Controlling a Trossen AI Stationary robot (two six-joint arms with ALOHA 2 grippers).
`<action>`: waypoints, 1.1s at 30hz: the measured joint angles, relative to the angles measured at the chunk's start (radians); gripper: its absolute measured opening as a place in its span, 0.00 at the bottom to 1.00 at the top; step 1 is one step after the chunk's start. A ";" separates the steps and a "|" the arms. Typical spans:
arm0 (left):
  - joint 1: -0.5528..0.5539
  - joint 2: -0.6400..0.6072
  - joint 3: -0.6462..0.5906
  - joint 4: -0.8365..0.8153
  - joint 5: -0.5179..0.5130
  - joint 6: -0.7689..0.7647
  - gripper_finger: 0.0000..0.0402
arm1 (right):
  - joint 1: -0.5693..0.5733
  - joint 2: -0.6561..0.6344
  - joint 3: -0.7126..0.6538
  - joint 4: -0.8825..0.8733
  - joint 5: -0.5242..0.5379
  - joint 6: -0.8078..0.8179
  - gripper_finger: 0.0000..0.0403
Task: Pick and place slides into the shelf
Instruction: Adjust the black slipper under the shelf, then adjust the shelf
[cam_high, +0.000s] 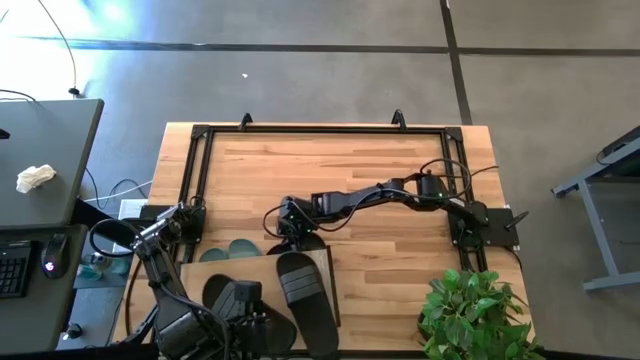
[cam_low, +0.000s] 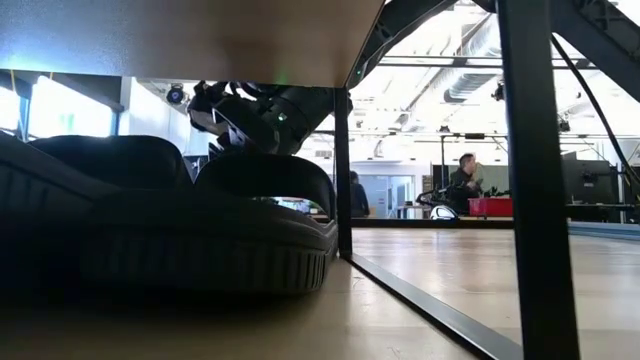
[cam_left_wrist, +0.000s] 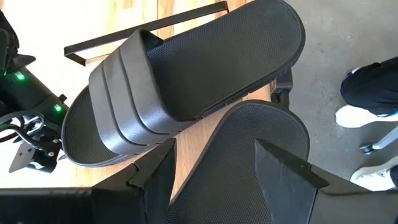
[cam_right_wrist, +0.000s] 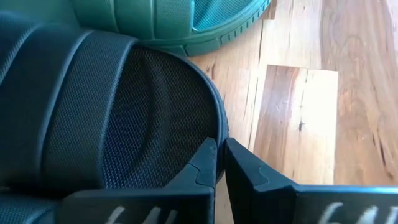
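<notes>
Wooden tabletop (cam_high: 400, 170), shelf (cam_high: 255, 270), black slides (cam_high: 305, 290)

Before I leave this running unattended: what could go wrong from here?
1. The black ribbed-strap rubber slide on the low light-wood shelf overhangs its front edge, so a nudge might tip it off.
2. The left gripper is part open over a second black slide close beside it; picking that one up could bump it.
3. The shut right gripper is pinching a black slide's rim and may slip.
</notes>
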 joint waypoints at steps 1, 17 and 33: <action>0.000 0.000 0.000 0.000 0.000 0.000 0.50 | 0.001 0.000 0.000 0.000 0.000 -0.005 0.00; 0.000 0.000 0.000 0.001 0.007 -0.005 0.50 | 0.007 -0.011 0.000 -0.005 0.023 -0.026 0.23; 0.000 0.000 0.000 0.001 0.007 -0.005 0.50 | -0.003 -0.036 0.000 -0.008 0.060 -0.083 0.27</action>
